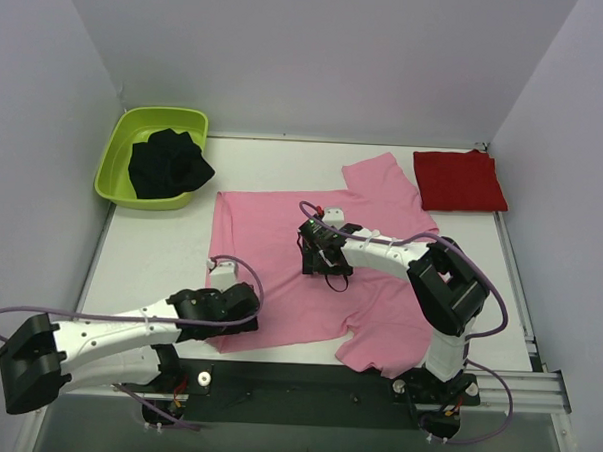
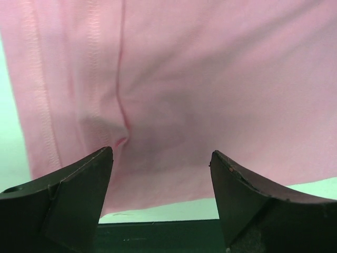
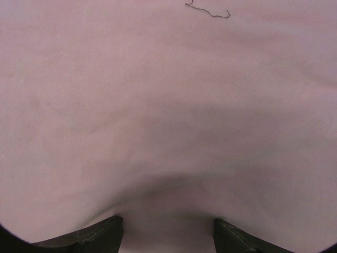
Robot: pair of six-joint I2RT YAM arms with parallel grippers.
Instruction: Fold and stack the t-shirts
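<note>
Bright, even overhead light, faint soft shadows. Top view sharp. Right wrist view dimmer, light pink cloth t-shirt (image 3: 168,105) slightly blurred close-up.

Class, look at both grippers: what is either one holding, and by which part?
Nothing is held. The left gripper stands open over the hem of the pink t-shirt; the right gripper stands open over its middle.

A lime green tub (image 1: 114,168) sits at the far left corner of the white table (image 1: 150,249). A crumpled black cloth (image 1: 169,163) lies inside the tub.
</note>
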